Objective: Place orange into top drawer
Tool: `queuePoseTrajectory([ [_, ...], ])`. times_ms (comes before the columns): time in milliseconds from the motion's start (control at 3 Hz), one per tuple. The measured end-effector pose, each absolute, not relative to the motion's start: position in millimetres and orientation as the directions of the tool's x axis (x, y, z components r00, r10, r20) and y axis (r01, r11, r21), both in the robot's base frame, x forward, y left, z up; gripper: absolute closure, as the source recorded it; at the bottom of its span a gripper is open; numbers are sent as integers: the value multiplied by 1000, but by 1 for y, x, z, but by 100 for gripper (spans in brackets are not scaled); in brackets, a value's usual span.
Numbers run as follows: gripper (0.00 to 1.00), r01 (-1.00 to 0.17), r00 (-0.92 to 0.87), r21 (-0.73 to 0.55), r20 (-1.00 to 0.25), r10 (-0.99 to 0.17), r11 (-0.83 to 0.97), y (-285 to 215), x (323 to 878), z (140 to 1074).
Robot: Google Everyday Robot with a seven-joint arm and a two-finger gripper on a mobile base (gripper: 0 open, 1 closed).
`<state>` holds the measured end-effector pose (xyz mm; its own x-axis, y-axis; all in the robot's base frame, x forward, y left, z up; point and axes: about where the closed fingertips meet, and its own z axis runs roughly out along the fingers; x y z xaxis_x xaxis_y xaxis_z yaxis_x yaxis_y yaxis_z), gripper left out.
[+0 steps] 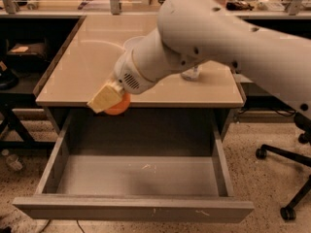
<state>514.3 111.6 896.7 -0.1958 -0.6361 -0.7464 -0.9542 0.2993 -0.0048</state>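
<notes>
The orange (pixel 118 106) is held in my gripper (pixel 109 101), whose tan fingers (pixel 103 99) are closed around it. It hangs at the table's front edge, over the back left part of the open top drawer (pixel 136 176). The drawer is pulled far out, with a plain grey floor and a flat grey front panel (pixel 131 209). My white arm reaches in from the upper right and hides much of the tabletop behind it.
The beige table (pixel 82 67) holds a white bowl (pixel 132 43), mostly hidden by my arm, and a clear bottle (pixel 192 73). An office chair base (pixel 286 178) stands at the right. A dark shelf unit (pixel 14 76) is at the left.
</notes>
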Motion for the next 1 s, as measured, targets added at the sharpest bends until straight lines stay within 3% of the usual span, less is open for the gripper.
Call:
queuePoseTrajectory([
  [667,100,-916,-332,86,-712,-619,393,102,470,808],
  [1000,100,-916,-332,86,-712,-619,393,102,470,808],
])
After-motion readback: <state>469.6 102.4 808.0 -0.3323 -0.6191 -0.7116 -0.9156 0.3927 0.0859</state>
